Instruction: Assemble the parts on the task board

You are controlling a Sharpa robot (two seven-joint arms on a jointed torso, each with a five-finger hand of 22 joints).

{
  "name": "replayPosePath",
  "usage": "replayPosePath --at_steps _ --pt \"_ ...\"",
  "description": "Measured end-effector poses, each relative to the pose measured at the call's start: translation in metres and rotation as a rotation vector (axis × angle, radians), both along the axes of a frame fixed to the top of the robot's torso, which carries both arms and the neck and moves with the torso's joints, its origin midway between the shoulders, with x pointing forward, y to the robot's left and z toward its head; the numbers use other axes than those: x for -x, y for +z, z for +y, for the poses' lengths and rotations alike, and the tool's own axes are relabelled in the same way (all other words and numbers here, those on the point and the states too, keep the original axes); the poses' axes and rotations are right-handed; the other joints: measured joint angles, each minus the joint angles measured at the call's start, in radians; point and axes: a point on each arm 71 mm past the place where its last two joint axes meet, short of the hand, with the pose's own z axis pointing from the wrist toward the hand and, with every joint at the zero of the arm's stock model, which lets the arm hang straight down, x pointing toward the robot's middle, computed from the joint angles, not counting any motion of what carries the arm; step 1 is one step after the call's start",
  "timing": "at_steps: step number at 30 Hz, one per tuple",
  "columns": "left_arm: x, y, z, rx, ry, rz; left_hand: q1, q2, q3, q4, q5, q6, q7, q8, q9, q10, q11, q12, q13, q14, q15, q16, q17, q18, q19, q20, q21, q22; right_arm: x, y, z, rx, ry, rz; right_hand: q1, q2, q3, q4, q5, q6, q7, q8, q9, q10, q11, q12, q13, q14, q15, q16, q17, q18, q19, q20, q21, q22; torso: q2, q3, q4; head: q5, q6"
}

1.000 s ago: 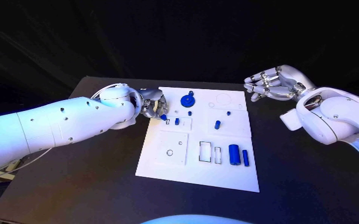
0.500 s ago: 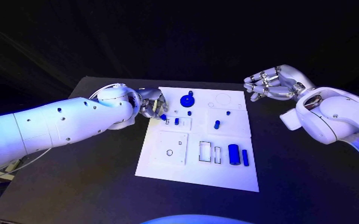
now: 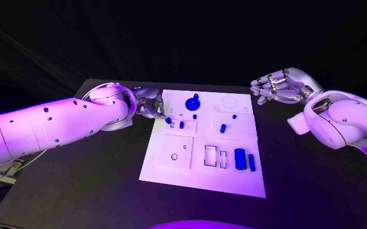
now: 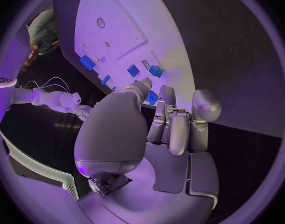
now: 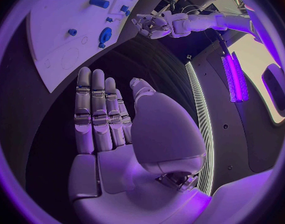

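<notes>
A small blue part (image 3: 167, 119) lies just beyond my empty left hand's fingertips at the task board's (image 3: 200, 176) left edge; a loose pinch could drop it; the blue disc (image 3: 191, 102) and pegs (image 3: 223, 128) crowd nearby; my right hand (image 3: 279, 87) hovers beside the board's far corner, fingers apart, holding nothing

The task board (image 3: 200, 169), a white rectangular plate, lay flat in the middle of the black table, with outlined recesses across its face. Near its far edge sat a round blue disc part (image 3: 191, 102) with a small knob beside it. A short blue peg (image 3: 223, 128) stood toward the middle. At the near right, 2 blue bars lay side by side, a thick one (image 3: 240, 158) and a thin one (image 3: 251, 162). A small blue piece (image 3: 167, 120) sat at the board's left edge.
</notes>
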Motion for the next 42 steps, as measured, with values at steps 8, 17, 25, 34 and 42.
replayPosePath --at_steps 8,17,25,34,42 --pt "0.001 -0.001 -0.016 -0.03 0.02 0.033 -0.134 0.009 -0.202 0.011 0.0 -0.033 -0.028 0.072 0.028 0.14 -0.023 0.049 0.094 -0.001 -0.022 0.057 0.001 -0.04 0.108 -0.028 0.138 0.198 0.0 0.0 0.0 0.0 0.0 0.0 0.0 0.0 0.0 0.0 0.0 0.0 0.0 0.0 0.0 0.0 0.0 0.0 0.0 0.0 0.0 0.0 0.0 0.0 0.0 0.0 0.0 0.0 0.001 0.0001 -0.0016 0.004 0.002" --pt "-0.004 -0.003 -0.027 -0.139 0.068 0.046 -0.078 0.05 -0.413 0.012 0.0 -0.043 -0.032 0.138 0.053 0.188 -0.032 0.093 0.208 0.0 -0.029 0.057 0.001 -0.055 0.115 -0.035 0.161 0.239 0.0 0.0 0.001 0.0 0.003 0.001 0.0 0.0 0.0 0.0 0.0 0.0 0.0 0.0 0.0 0.0 0.0 0.0 0.0 0.0 0.0 0.0 0.0 0.0 0.0 0.0 0.0 0.0 0.002 0.0006 -0.0012 0.005 0.0" --pt "-0.006 -0.006 -0.028 -0.214 0.098 0.053 -0.046 0.051 -0.442 0.012 0.0 -0.048 -0.037 0.158 0.064 0.191 -0.035 0.097 0.225 0.0 -0.029 0.057 0.001 -0.055 0.117 -0.037 0.165 0.245 0.0 0.0 0.003 -0.001 0.005 0.001 0.0 0.0 0.0 0.0 0.0 0.0 0.0 0.0 0.0 0.0 0.0 0.0 0.0 0.0 0.0 0.0 0.0 0.0 0.0 0.0 0.0 -0.002 0.002 -0.0006 -0.0004 0.004 -0.001" --pt "-0.006 -0.006 -0.032 -0.253 0.099 0.054 -0.008 0.063 -0.456 0.012 0.0 -0.045 -0.041 0.193 0.085 0.195 -0.039 0.104 0.247 0.0 -0.036 0.057 0.001 -0.054 0.121 -0.041 0.169 0.252 0.0 -0.001 0.003 -0.001 0.006 0.003 0.0 0.0 0.0 0.0 0.0 0.0 0.0 0.0 0.0 0.0 0.0 0.0 0.0 0.0 0.0 0.0 0.0 0.0 0.0 0.0 0.0 -0.002 0.002 -0.0012 0.0001 0.003 -0.003" --pt "-0.006 -0.006 -0.039 -0.256 0.085 0.051 0.0 0.063 -0.459 0.009 0.0 -0.048 -0.044 0.199 0.091 0.198 -0.042 0.104 0.25 0.0 -0.036 0.057 0.0 -0.055 0.121 -0.041 0.169 0.253 0.0 -0.002 0.004 -0.001 0.007 0.004 0.0 0.0 0.0 0.0 0.0 0.0 0.0 0.0 0.0 0.0 0.0 0.0 0.0 0.0 0.0 0.0 0.0 0.0 0.0 0.0 0.0 -0.002 0.002 -0.0012 0.0004 0.003 -0.003"
